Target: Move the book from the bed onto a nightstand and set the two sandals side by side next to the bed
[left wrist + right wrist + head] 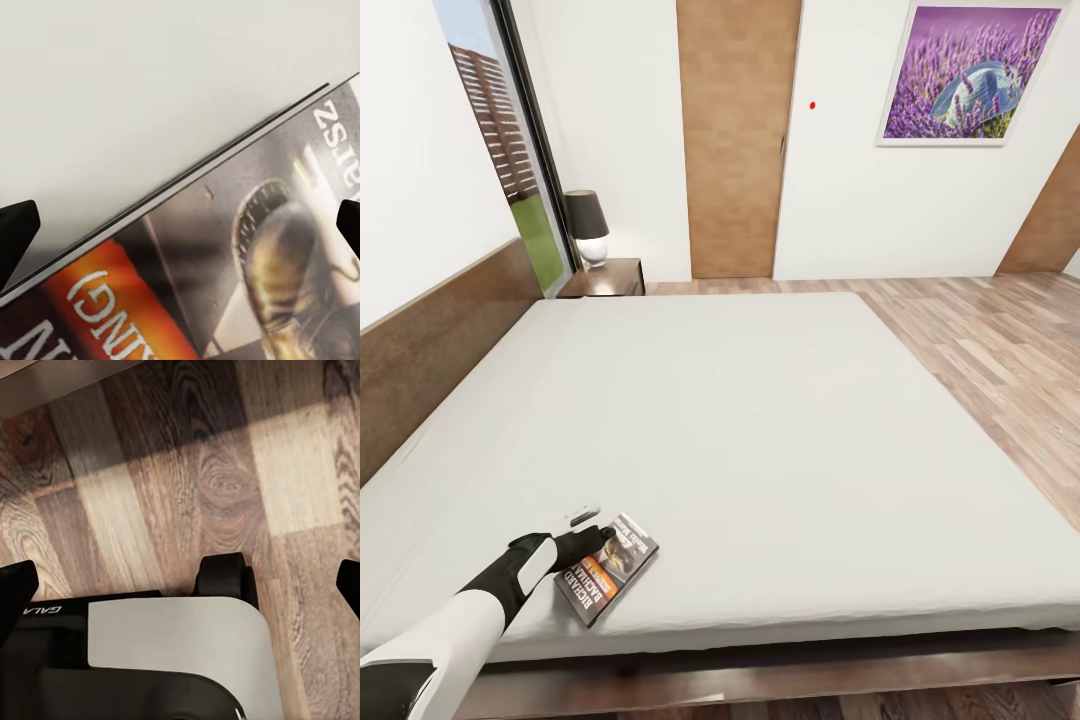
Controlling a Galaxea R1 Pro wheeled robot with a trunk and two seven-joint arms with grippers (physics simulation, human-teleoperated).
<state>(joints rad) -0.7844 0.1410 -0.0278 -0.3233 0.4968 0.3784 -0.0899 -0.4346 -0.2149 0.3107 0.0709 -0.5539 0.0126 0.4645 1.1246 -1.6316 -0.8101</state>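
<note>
From my seat, the left pincer (pixel 588 540) sits at the near left corner of the big off-white mattress bed (pixel 760 420), its dark fingers spread wide and holding nothing. In the left wrist view both fingertips (pixel 16 229) stand well apart at the frame's edges, with the thin dark paperback with the orange band and white lettering (pixel 607 568) lying flat between and beneath them. The book rests just right of the pincer, touching or nearly so; its long axis runs diagonally, from near left to far right. I judge the left arm the one to take it, since the right pincer (pixel 180 585) hangs low over the wood-plank floor (pixel 187 472) by the robot's own white and black base (pixel 172 652), also spread open and empty. The mattress looks smooth and matte, the book cover glossy. Far left, the small dark reddish-brown nightstand (pixel 605 278) carries a black-shaded lamp (pixel 588 226).
</note>
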